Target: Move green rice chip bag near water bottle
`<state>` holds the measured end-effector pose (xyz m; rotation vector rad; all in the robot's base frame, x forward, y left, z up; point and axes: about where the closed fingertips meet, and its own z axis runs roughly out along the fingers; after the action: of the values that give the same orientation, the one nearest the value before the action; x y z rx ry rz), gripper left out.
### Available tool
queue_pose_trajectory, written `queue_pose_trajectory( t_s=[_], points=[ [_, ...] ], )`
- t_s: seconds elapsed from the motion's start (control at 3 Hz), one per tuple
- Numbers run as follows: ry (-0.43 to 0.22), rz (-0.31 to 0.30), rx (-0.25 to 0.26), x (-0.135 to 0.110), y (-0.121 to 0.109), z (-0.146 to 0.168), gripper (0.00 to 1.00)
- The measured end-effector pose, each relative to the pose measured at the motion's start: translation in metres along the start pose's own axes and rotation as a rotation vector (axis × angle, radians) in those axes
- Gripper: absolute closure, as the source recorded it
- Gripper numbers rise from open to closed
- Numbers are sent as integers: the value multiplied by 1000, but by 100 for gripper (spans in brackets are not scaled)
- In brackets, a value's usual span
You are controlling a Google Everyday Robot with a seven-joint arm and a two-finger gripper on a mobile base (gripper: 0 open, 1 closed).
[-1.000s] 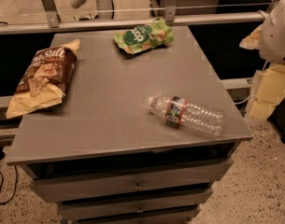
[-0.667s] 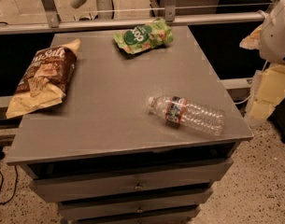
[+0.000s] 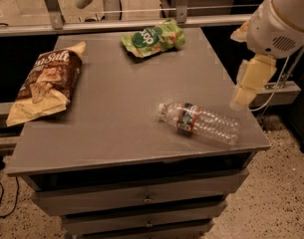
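Update time, and there's only the one camera view to go on.

The grey flat-topped desk (image 3: 116, 133) with drawers (image 3: 141, 198) underneath is carrying three things. The small crinkly light-green rice chip bag (image 3: 153, 38), the one with the dark green circle and white letters, is lying flat at the far edge. The clear ribbed plastic water bottle (image 3: 200, 124) with the white cap and red-and-blue label band is on its side near the front right corner. They're well apart, with bare desk between them. The bigger brown-and-yellow chip bag (image 3: 44, 86) is over on the picture's left, which isn't my business.

What changed: compared to a second ago, my white arm (image 3: 283, 24) has swung in from the right. My cream-coloured pincer (image 3: 247, 83) now hangs just off the desk's right edge, up and to the right of the bottle. Both bags and the bottle haven't budged. The pincer is wide open, and it isn't touching anything.

My read is that the approach has only begun and the bag is untouched. Next I'd have to reach for the far edge, and I'd want to stay clear of the bottle. It's round, it's on its side and it's close to the corner, so a bump could roll it off.
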<state>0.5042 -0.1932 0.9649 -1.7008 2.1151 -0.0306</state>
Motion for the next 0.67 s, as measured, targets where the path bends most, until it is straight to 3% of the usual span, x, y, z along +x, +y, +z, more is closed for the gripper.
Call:
queue_pose_trajectory(
  t_s=[0.67],
  points=[
    [-255, -69, 63, -94, -104, 71, 0]
  ],
)
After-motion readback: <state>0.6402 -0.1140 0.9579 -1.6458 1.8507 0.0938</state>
